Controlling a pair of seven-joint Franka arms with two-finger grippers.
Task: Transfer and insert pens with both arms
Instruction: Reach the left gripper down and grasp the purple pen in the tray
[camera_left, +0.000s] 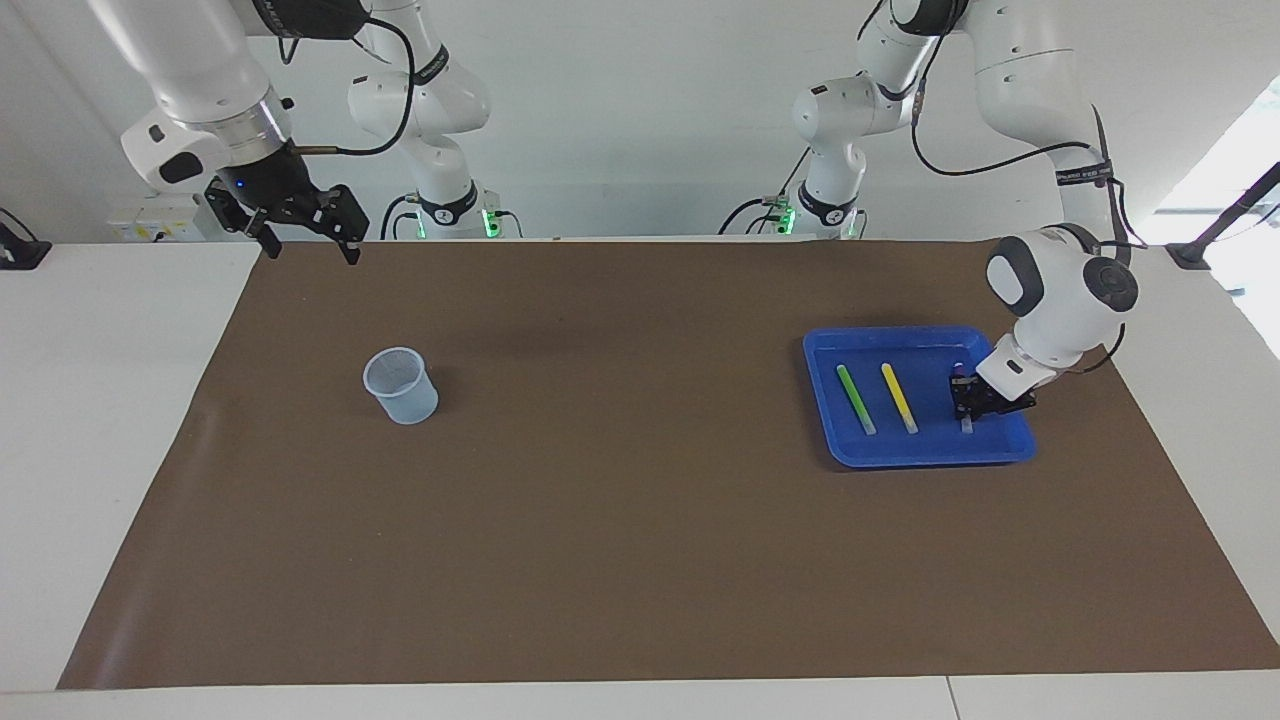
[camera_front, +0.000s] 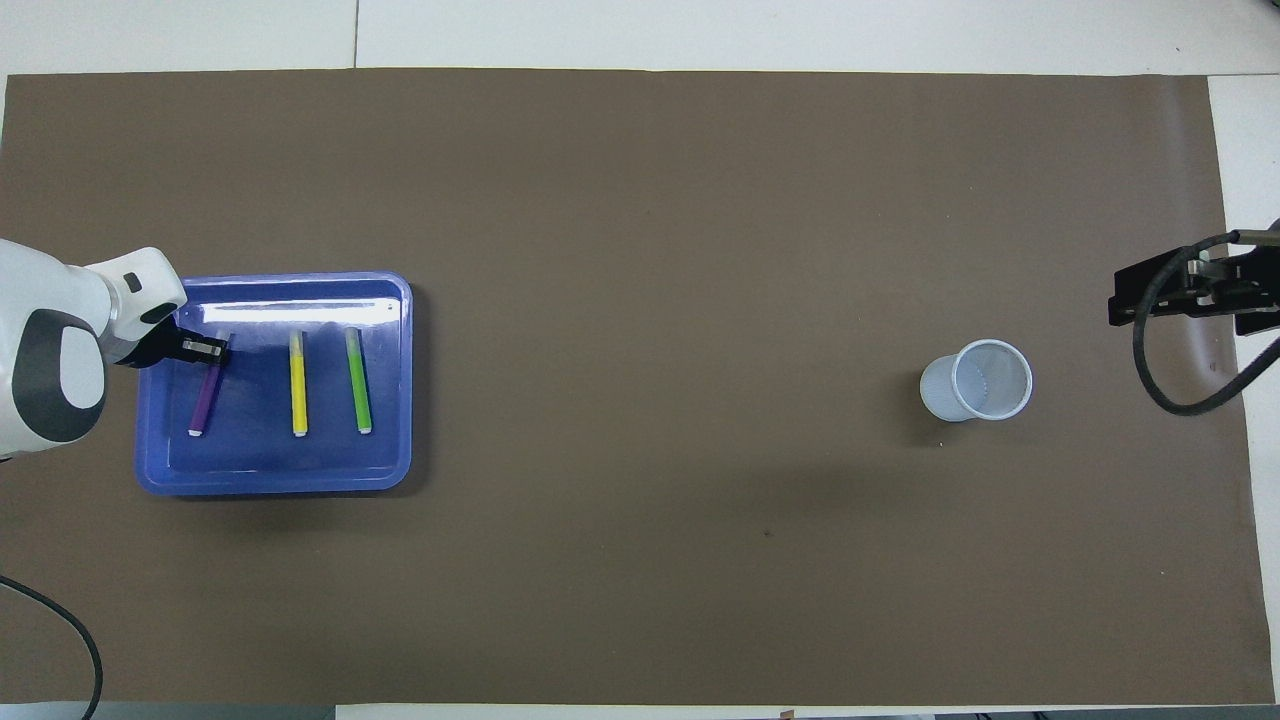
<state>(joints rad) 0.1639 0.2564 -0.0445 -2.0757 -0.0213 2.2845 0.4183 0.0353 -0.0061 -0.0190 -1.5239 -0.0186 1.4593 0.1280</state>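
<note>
1. We had the blue tray (camera_left: 915, 455) sitting on the brown mat (camera_left: 640, 550) near the left arm's end of the tabletop, with all three pens in it.
2. The green pen (camera_left: 855, 398) and the yellow pen (camera_left: 898, 397) lay flat side by side, apart from each other, the green one closest to the tray edge that faced the middle of the table.
3. The purple pen (camera_front: 205, 396) lay by the tray edge nearest the left arm's end of the table, a bit slanted compared with the other two.
4. Our left gripper (camera_left: 968, 397) was down in the tray, jaws clenched on the purple pen close to one end.
5. Our right gripper (camera_left: 300, 232) just hung over the mat's edge at the right arm's end, waiting, jaws spread wide with nothing in them.
6. The clear plastic cup (camera_left: 400, 385) stood upright on the mat toward the right arm's end, well apart from the tray.
</note>
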